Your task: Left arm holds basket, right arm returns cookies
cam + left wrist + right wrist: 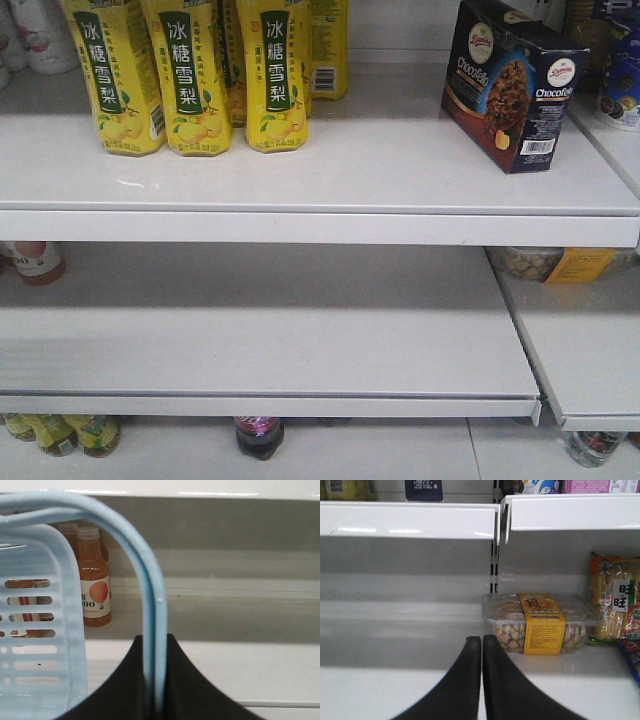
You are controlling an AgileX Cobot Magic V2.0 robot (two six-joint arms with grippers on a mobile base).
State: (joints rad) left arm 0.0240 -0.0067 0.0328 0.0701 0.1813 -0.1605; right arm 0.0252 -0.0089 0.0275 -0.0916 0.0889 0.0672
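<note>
1. Here we see the cookies [515,82], a dark navy box with a chocolate cookie picture, standing upright on the top shelf [330,170] at its right end, turned at a slight angle with a corner toward us
2. To the left on that same shelf, well apart from the box, stands a group of yellow drink bottles [195,70] with green labels
3. In the left wrist view, our left hand [154,680] is clamped on the thin blue handle [150,595] of the basket [35,645]; the handle runs down between the two black fingers, which press it from both sides
4. The light blue slotted wall of the basket fills the left of that view, and behind it an orange drink bottle [95,580] stands on a lower shelf
5. In the right wrist view, our right hand [481,680] has its two black fingers pressed together with nothing between them
6. Beyond that hand, a clear plastic tub of snacks [540,622] with a yellow label rests on a white shelf, and an orange snack bag [615,597] stands just beside it on the right
</note>
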